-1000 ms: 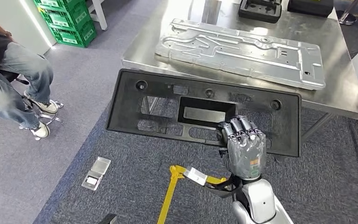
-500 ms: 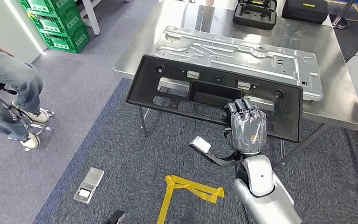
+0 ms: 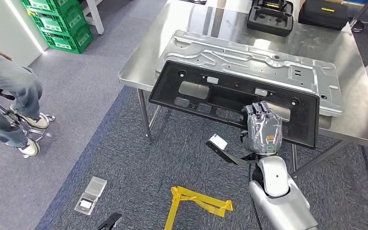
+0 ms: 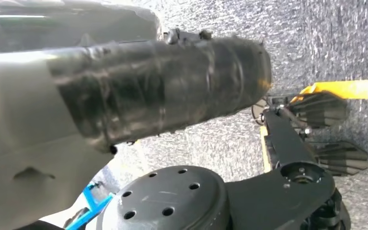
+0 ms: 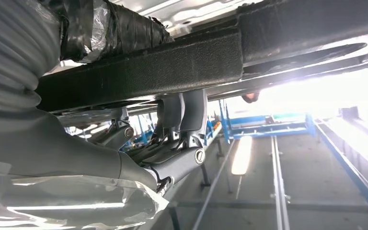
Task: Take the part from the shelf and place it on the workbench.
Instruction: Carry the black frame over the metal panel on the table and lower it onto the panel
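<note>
Steel surface [image 3: 354, 112] carries a ribbed metal plate [image 3: 287, 67]. The black part [image 3: 230, 98] hangs half over its near edge, long axis along that edge, overlapping the plate. The right hand [image 3: 262, 133] grasps its near rim; the left hand's [image 4: 163, 91] state I cannot tell.

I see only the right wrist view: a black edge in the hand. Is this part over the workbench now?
Observer: Partly. The black panel has its far edge over the steel workbench; the near edge, gripped by the right hand, hangs past the bench front.
Operator: Is something lying under it?
Observer: Yes, a large silver stamped plate; the panel overlaps its near side.
Operator: And the left hand?
Observer: The left hand hangs above the carpet; I cannot tell if it is open.
</note>
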You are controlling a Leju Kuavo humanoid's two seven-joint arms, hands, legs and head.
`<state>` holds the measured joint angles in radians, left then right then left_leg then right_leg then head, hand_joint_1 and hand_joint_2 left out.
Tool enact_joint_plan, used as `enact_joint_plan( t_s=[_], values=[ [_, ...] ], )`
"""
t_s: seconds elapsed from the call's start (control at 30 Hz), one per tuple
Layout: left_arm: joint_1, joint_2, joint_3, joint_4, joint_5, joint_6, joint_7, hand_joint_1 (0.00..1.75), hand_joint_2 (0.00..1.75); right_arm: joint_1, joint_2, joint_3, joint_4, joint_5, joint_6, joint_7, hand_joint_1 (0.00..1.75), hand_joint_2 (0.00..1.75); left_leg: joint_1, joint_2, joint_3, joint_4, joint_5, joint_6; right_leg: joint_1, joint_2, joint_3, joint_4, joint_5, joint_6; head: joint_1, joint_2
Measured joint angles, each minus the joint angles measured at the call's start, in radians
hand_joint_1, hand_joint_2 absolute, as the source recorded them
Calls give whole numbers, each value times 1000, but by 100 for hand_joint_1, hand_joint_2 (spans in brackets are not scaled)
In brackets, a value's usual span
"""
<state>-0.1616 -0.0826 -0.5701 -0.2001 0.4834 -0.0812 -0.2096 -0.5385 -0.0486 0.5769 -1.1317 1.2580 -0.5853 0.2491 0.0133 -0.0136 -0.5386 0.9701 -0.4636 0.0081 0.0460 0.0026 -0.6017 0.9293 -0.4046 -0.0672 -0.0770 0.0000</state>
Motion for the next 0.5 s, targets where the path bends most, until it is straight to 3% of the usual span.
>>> enact_joint_plan(
  t_s=[0.07, 0.1, 0.2, 0.23, 0.27, 0.3, 0.37, 0.4, 0.43, 0.5],
  values=[
    [-1, -1, -1, 0, 0, 0, -1, 0, 0, 0, -1, -3, 6, -4, -1, -2, 175, 175, -2, 2, 9, 12, -6, -8, -6, -2, 38, -33, 8, -1, 0, 0],
    [-3, -1, -1, 0, 1, 0, -1, 0, 0, -1, -1, -4, 9, -6, -2, -3, 175, 175, -2, 2, -1, 39, -22, -11, -11, -3, 56, -43, 10, 0, 0, 0],
    [-3, 3, -3, 0, 1, -1, 0, 0, 0, 0, 0, -5, 18, -10, -4, -6, 175, 175, 4, 2, -103, 212, -98, -25, -19, -2, 79, -47, -1, 9, -1, 0],
    [-1, 5, -3, 0, 1, -1, 0, 0, 0, 2, 0, -5, 21, -12, -4, -6, 175, 175, 6, 3, -135, 252, -109, -31, -22, -1, 85, -44, -10, 14, -1, 0],
    [0, 7, -4, 0, 1, 0, 0, 0, 0, 4, 0, -5, 25, -14, -4, -6, 175, 175, 9, 3, -152, 260, -101, -39, -26, 0, 90, -39, -19, 20, -1, 0],
    [1, 8, -4, 0, 1, 0, 0, 0, 0, 6, 0, -5, 28, -18, -4, -6, 175, 175, 13, 4, -151, 231, -71, -48, -32, 1, 97, -31, -32, 27, -1, 0],
    [2, 8, -5, 0, 1, 2, 0, 0, 0, 6, 0, -5, 33, -25, -4, -6, 175, 175, 22, 4, -119, 115, 15, -68, -43, 4, 108, -5, -63, 44, -2, 0],
    [2, 8, -6, 0, 2, 2, 1, 0, 0, 5, 0, -5, 35, -30, -4, -6, 175, 175, 25, 3, -106, 69, 33, -68, -46, 5, 109, 11, -78, 53, -3, 0],
    [3, 8, -7, 0, 2, 2, 2, 0, 0, 4, 0, -6, 36, -35, -4, -6, 175, 175, 26, 1, -99, 45, 44, -61, -47, 6, 107, 24, -90, 61, -4, 0],
    [5, 8, -9, 0, 3, 2, 2, 0, 0, 5, 0, -6, 39, -48, 0, -6, 175, 175, 24, 0, -101, 49, 30, -36, -46, 8, 101, 40, -105, 71, -3, 0]
  ],
)
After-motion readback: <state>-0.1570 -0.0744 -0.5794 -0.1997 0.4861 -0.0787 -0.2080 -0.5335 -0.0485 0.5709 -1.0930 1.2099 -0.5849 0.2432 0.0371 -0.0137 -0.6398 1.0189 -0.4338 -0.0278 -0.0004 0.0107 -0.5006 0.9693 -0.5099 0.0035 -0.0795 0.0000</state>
